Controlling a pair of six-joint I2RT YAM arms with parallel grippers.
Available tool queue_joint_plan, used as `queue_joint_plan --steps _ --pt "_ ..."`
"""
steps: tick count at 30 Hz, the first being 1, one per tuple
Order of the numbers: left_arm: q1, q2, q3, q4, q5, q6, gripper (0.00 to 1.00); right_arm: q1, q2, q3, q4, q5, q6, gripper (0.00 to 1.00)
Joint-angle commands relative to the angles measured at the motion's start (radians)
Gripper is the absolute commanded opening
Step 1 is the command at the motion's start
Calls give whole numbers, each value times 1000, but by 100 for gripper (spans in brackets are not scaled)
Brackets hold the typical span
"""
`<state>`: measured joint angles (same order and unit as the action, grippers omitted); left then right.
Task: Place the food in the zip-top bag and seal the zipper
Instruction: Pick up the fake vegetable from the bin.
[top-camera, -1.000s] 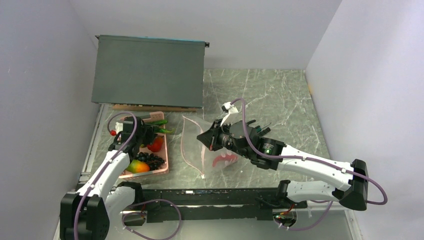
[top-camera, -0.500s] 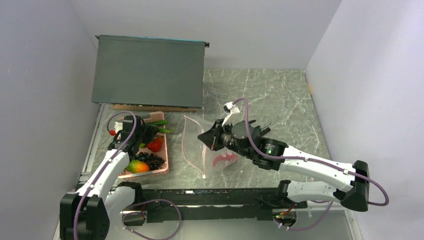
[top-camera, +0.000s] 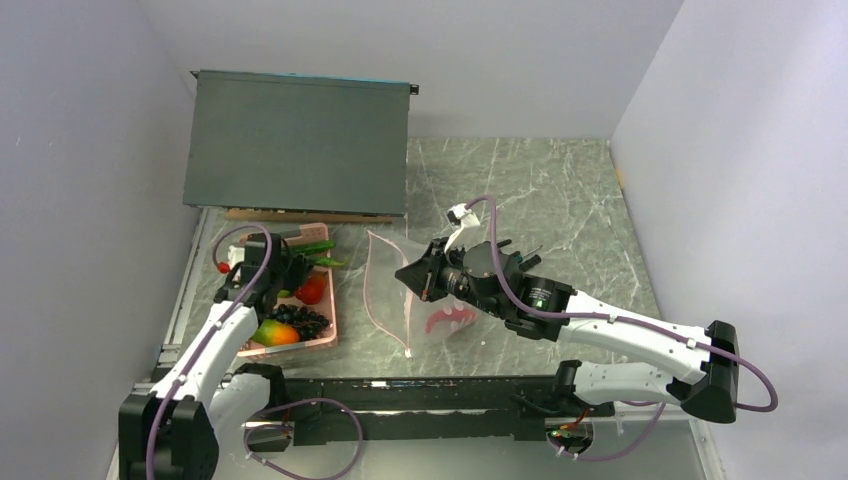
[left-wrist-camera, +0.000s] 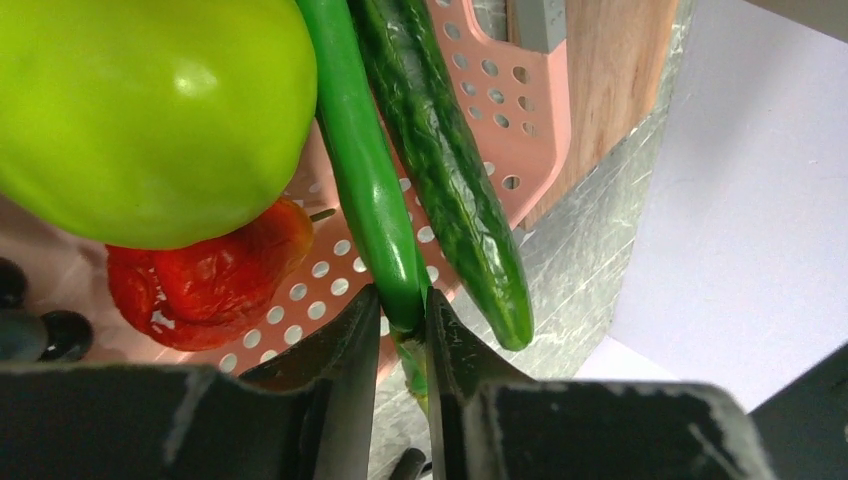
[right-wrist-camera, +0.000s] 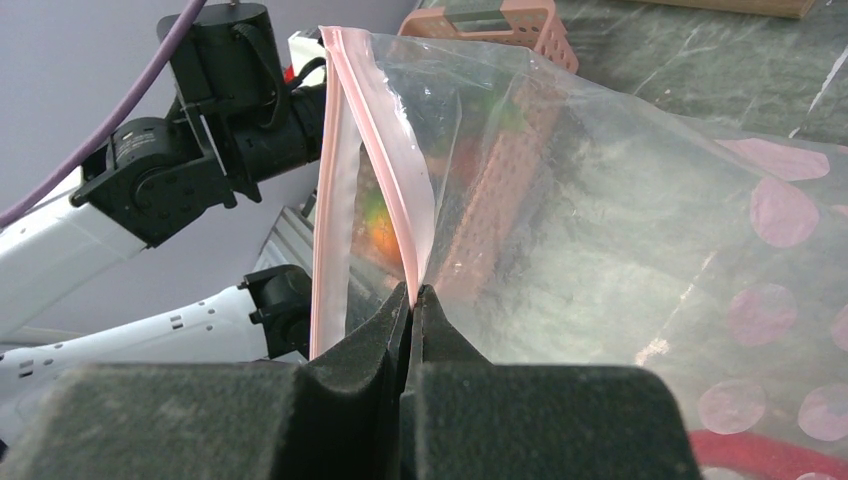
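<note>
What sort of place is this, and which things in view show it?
Probably a robot lab bench, not a kitchen: a left arm and right arm mounted at the table's near edge, plain walls boxing it in, and toy food in a basket.

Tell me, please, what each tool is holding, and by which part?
The left tool pinches the smooth green pod by its narrow stem end. The right tool is clamped on the zip-top bag at the zipper along its mouth.
</note>
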<state>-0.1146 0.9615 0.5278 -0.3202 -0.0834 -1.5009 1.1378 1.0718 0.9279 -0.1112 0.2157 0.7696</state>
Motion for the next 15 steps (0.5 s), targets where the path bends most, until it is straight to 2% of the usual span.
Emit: queue_joint_plan --steps 1,6,15 --pt "4 -85 59 -82 -56 32 22 -3 -4 3 46 -4 6 0" --pt "4 -204 57 -157 -68 71 13 -4 2 5 45 -3 8 0" --pt "4 -422 59 -301 43 177 11 -5 7 14 34 6 7 0"
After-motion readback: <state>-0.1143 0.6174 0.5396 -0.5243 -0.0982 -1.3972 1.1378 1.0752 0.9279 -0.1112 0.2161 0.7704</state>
